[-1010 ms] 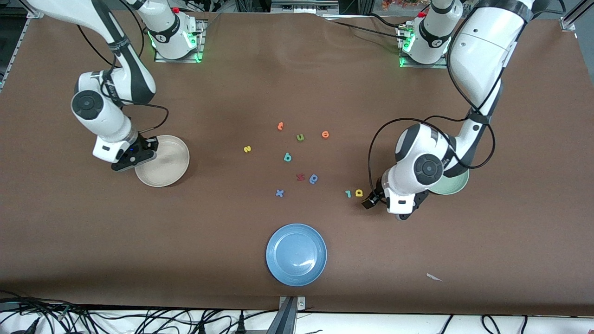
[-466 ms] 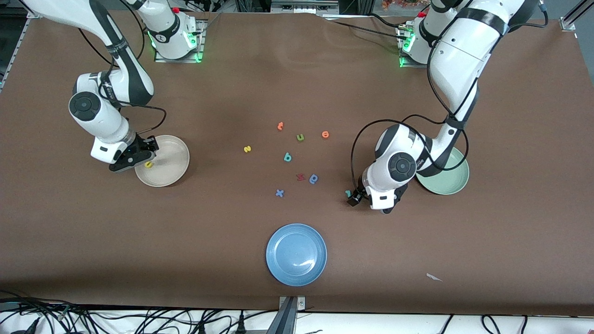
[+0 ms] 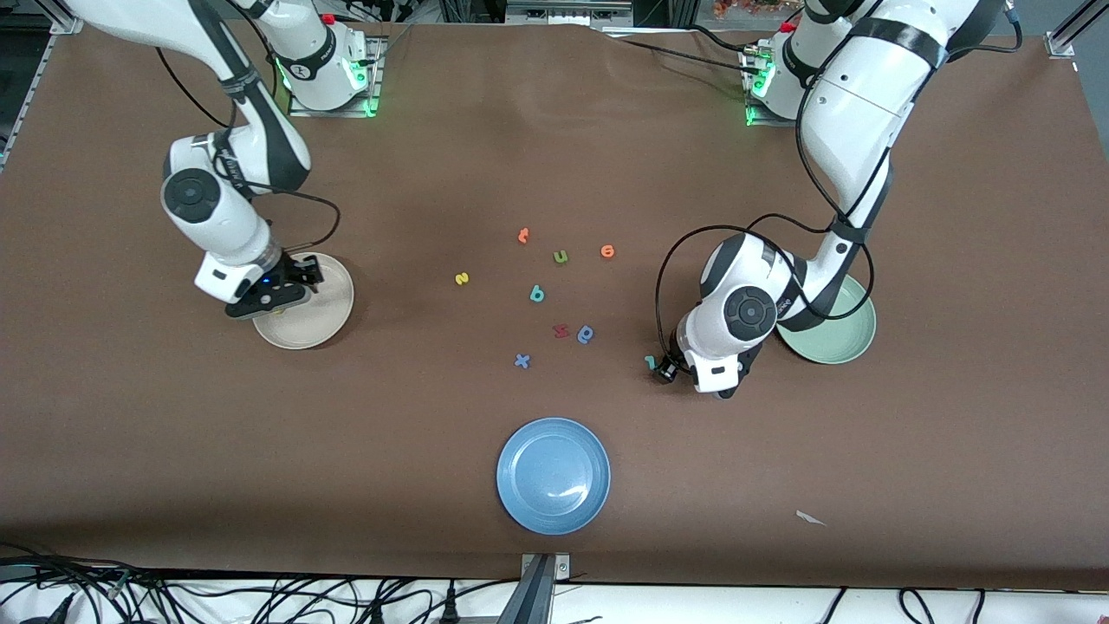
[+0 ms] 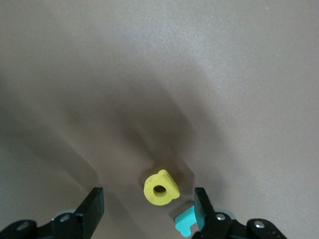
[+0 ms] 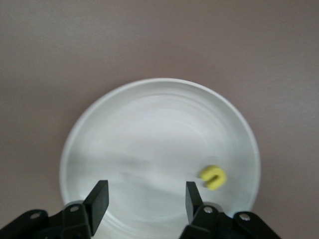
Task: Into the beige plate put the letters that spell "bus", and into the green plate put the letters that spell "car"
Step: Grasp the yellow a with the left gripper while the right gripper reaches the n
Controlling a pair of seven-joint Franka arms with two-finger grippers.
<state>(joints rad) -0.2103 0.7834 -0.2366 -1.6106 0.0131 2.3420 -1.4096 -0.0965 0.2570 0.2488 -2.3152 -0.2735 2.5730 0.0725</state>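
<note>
Front view: the right arm is reaching from its base to the beige plate (image 3: pixel 303 302), and the right gripper (image 3: pixel 275 297) is hanging over the plate's rim. The left gripper (image 3: pixel 674 367) is sitting low over the table beside the green plate (image 3: pixel 836 331), with the thin teal "r" (image 3: pixel 650 361) showing just beside it; the left arm is much the nearer one to this letter. In the middle of the table eight more letters are lying loose: a yellow "s" (image 3: pixel 462 278), a teal "b" (image 3: pixel 537 295), an olive "u" (image 3: pixel 560 256), two orange letters, one dark red, a blue rounded one (image 3: pixel 586 334) and a blue "x". Three plates are showing: beige, green and a blue plate (image 3: pixel 553 475).

Left wrist view: the left gripper's jaws are standing open, and the yellow "a" (image 4: pixel 160 187) is lying flat on the table directly between the fingers (image 4: pixel 91 208), slightly closer to one. The teal "r" (image 4: pixel 186 221) is touching or nearly touching that same finger, so closing may catch both.

Right wrist view: the right gripper's jaws are standing open and empty above the beige plate (image 5: pixel 99 129). One yellow "u" (image 5: pixel 213 177) is resting inside the plate near its rim.
</note>
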